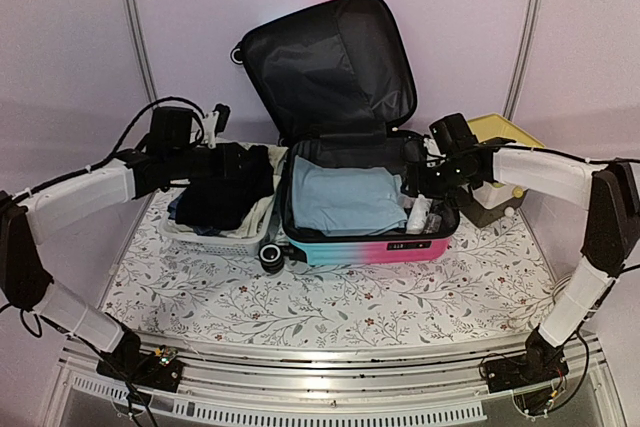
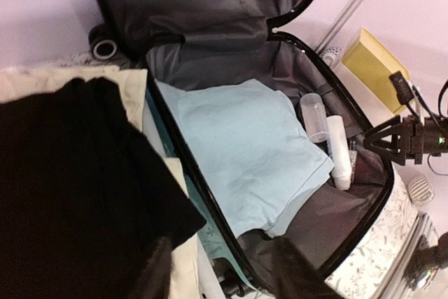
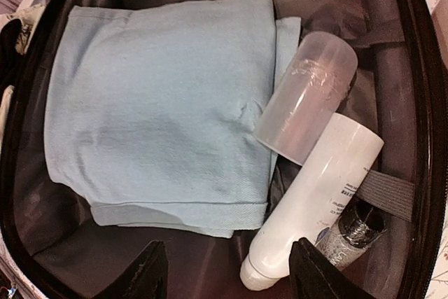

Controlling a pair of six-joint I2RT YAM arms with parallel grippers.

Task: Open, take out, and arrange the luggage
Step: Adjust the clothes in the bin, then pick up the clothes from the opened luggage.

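Both spread empty: left gripper over the basket, right gripper heading for the folded blue garment in the luggage.

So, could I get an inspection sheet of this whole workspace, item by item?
Surface: table with a floral-print cover.
Job's things: luggage lies open, lid raised; inside are a folded blue garment, a clear container, a white bottle and a small dark tube.
Clutter: white basket left of the luggage, holding dark clothes; yellow-topped box to its right.
Grippers: left gripper open by the basket's clothes, holding nothing; right gripper open above the bottles, holding nothing.
Cables: black cables run along the left arm.
Surroundings: pale walls.
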